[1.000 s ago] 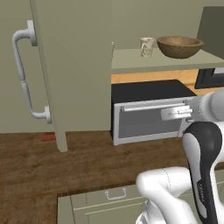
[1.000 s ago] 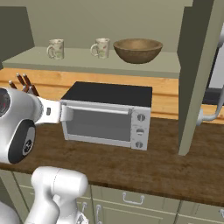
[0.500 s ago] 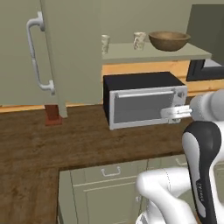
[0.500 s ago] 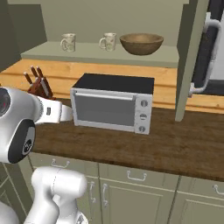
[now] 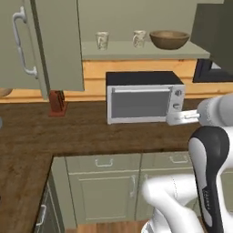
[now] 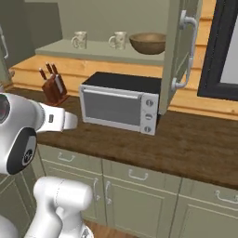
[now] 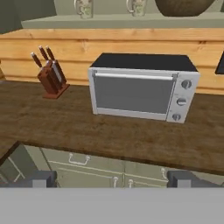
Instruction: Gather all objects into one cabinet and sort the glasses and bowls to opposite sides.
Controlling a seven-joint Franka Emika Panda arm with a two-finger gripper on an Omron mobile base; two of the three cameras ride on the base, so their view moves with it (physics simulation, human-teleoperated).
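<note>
The cabinet [image 5: 54, 45] hangs open above the counter, its doors swung wide. On its shelf stand two cream mugs [image 5: 102, 40] [image 5: 139, 38] and, to their right, the wide brown wooden bowl [image 5: 169, 39]. The right base view has the mugs [image 6: 80, 39] [image 6: 119, 40] and bowl [image 6: 148, 42] in the same row. In the hand view the mugs [image 7: 84, 8] [image 7: 136, 6] and bowl [image 7: 183, 6] are cut off at the top edge. My gripper [image 7: 111, 179] is open and holds nothing, well short of the counter and about level with the shelf. It pokes out level from the arm [image 5: 172, 119] [image 6: 74, 122].
A silver toaster oven [image 5: 144, 96] sits on the dark wooden counter [image 5: 82, 132] under the shelf. A knife block [image 5: 58, 101] stands to its left. The open doors [image 6: 183, 51] jut out on both sides. Base cupboards [image 5: 113, 182] run below the counter.
The whole picture has shifted: the base has backed away from the counter, so more counter and the base cupboards show. Mugs and bowl keep their places. The gripper stays open.
</note>
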